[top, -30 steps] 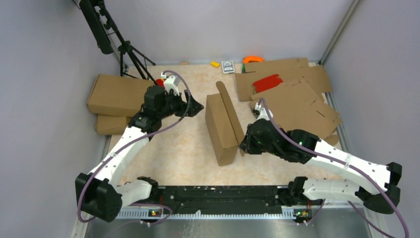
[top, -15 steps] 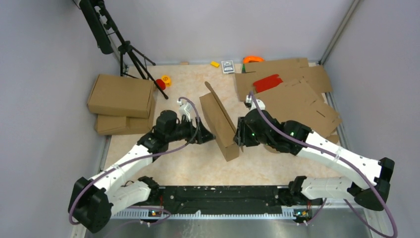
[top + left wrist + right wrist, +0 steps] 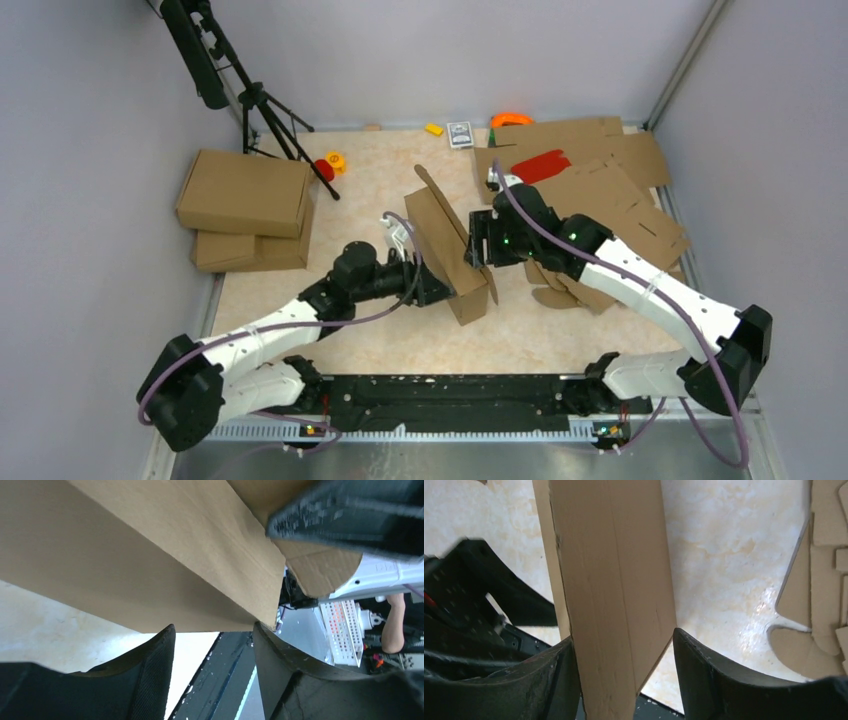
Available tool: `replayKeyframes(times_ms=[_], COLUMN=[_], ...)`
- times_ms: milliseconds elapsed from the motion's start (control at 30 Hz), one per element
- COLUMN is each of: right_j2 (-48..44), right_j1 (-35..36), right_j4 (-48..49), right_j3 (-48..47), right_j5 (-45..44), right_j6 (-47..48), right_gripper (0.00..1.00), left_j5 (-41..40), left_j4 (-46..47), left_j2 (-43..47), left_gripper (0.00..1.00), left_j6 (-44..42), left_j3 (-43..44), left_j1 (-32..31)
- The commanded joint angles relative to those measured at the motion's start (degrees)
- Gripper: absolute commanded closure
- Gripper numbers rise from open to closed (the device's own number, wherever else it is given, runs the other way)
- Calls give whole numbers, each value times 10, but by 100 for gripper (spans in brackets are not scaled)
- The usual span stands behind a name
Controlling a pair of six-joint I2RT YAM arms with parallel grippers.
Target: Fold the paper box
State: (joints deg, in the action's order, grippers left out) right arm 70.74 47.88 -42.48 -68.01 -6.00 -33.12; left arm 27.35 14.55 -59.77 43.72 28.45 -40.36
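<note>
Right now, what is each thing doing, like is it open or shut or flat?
paper box, standing on its side, one flap open.
left gripper, open, at the box's near corner.
right gripper, open, fingers either side of the box's edge.
brown boxes at the left, closed and stacked.
cardboard sheets, unfolded, heaped flat.

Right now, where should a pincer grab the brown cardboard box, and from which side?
Probably the raised lid flap of the brown corrugated cardboard box, from above, one finger on each side. That flap stands up thin with its top edge free; the body below is broad.
</note>
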Motion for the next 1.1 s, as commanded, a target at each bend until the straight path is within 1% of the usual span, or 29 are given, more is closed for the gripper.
replayKeyframes(times_ms=[0,33,67,133,300,367,500,567,700,767,867,967,1000,1067], right_j2=[25,33,41,58,64,58,40,34,40,38,26,13,9,6], right_j1=[-24,-27,-30,-37,-46,-58,-87,-105,-124,-135,-167,-183,-185,-186], right_j4=[33,34,34,34,69,76,69,68,53,65,93,91,84,62], right_j3=[-62,-70,-75,-88,-78,-78,-81,-78,-76,-62,-41,-46,-53,-70], right_j5=[35,42,53,90,133,135,107,121,125,123,126,104,91,54], right_j6=[54,62,68,77,67,62,54,55,66,65,58,71,79,89], right_gripper=[35,32,31,30,30,30,30,30,29,29,29,29,28,25], left_j5=[-23,-31,-39,-50,-69,-83,-119,-125,-132,-124,-127,-141,-145,-148], left_j4=[111,116,122,142,217,252,327,361,406,425,411,386,361,272], left_j2=[-32,-38,-41,-48,-88,-112,-172,-203,-272,-310,-326,-299,-281,-239], left_gripper=[42,43,44,45,49,50,49,49,46,44,43,41,40,37], left_j6=[13,12,11,11,23,25,28,30,34,33,28,6,-4,-27], left_j3=[-7,-7,-9,-14,-18,-12,2,12,48,76,104,94,93,98], left_j1=[-49,-62,-71,-82,-96,-104,-122,-131,-144,-146,-146,-145,-145,-142])
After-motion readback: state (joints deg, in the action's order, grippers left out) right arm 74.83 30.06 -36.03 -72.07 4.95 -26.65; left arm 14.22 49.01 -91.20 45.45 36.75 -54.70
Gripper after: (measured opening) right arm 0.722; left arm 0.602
